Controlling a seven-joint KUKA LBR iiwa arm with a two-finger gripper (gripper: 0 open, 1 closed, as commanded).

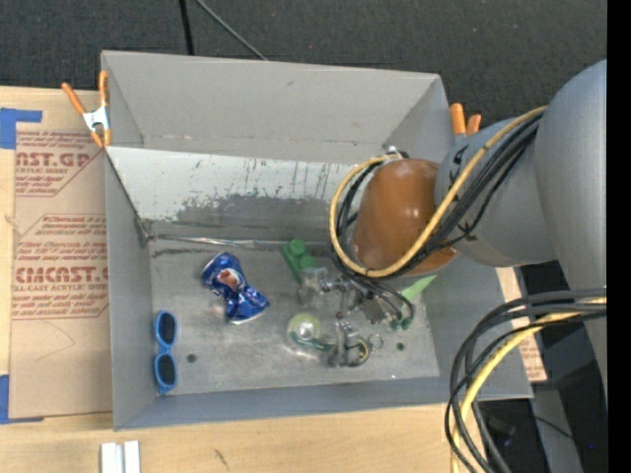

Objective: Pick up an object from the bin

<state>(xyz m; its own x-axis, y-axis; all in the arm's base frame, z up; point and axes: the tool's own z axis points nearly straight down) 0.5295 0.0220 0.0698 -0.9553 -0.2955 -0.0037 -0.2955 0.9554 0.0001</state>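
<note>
Gripper (pixel 347 325) low in the grey bin (pixel 276 106): the grasp step, nothing lifted yet by my reckoning.
Seen from above, it sits close to the floor at about four o'clock of the bin. A pale greenish ball (pixel 304 331) lies just beside it at its nine o'clock, and a green plastic piece (pixel 295 255) at its eleven. Released or clenched, I cannot tell. A crumpled blue wrapper (pixel 234 287) and blue sunglasses (pixel 164 351) lie well apart toward eight o'clock. The next move, I'd judge, calls for a sure hold on the ball, then a straight rise clear of the walls.

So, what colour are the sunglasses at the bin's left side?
The sunglasses are blue, clear in the camera view.
</note>
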